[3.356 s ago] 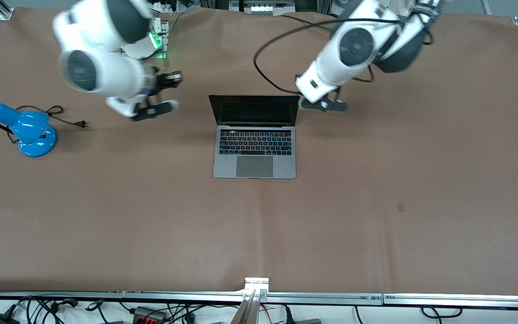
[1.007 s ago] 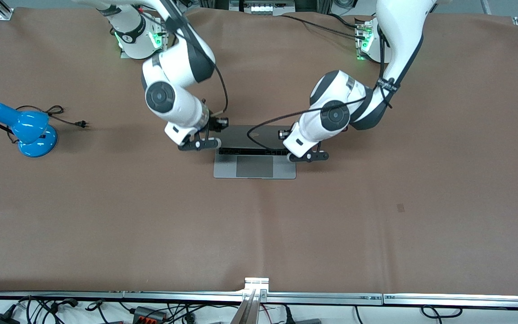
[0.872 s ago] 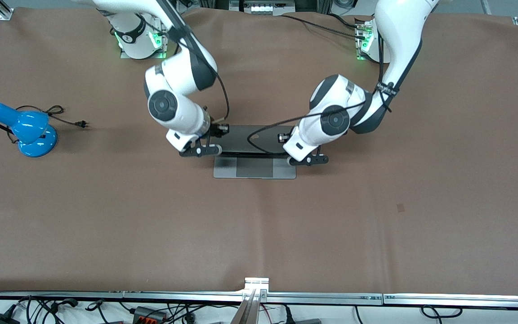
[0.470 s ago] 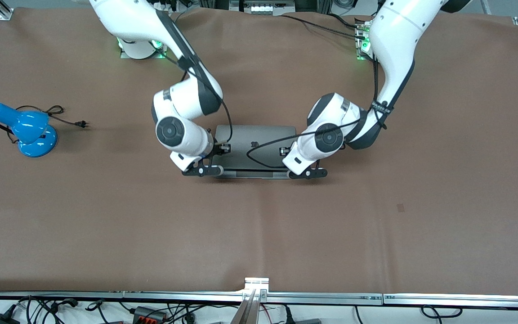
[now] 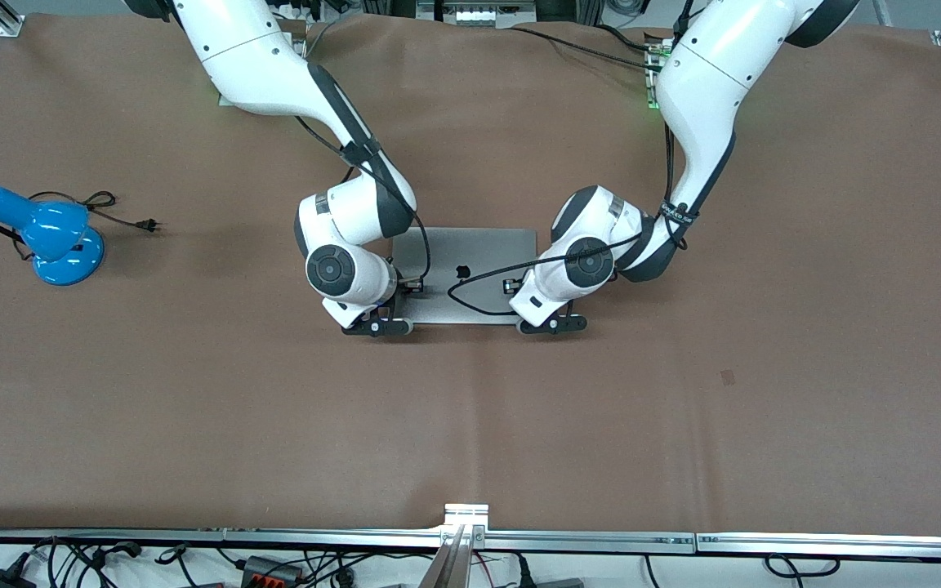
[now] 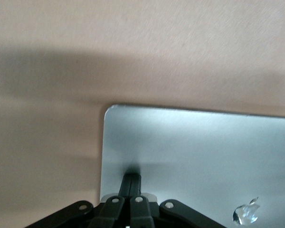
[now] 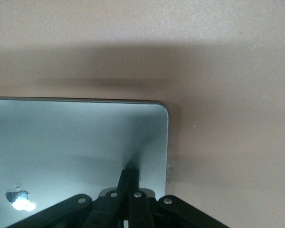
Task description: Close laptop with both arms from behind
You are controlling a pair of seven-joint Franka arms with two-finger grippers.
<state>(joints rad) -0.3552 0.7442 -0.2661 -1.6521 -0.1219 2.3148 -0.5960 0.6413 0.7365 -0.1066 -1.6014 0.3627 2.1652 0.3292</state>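
Note:
The silver-grey laptop [image 5: 470, 253] lies on the brown table with its lid down flat and the dark apple logo [image 5: 462, 270] facing up. Screen and keyboard are hidden. My right gripper [image 5: 395, 317] is shut, its fingertips resting on the lid at the corner nearest the front camera toward the right arm's end. My left gripper [image 5: 537, 315] is shut and rests on the matching corner toward the left arm's end. The left wrist view shows the shut fingers [image 6: 133, 181] touching the lid [image 6: 204, 147]. The right wrist view shows the shut fingers [image 7: 129, 179] on the lid [image 7: 76, 137].
A blue desk lamp [image 5: 50, 237] with a black cord and plug [image 5: 148, 224] sits toward the right arm's end of the table. A metal rail [image 5: 466, 523] runs along the table edge nearest the front camera. Brown cloth covers the table.
The lid has gone from standing open to lying flat on the base. Both shut grippers have moved down and toward the front camera with the lid's edge.

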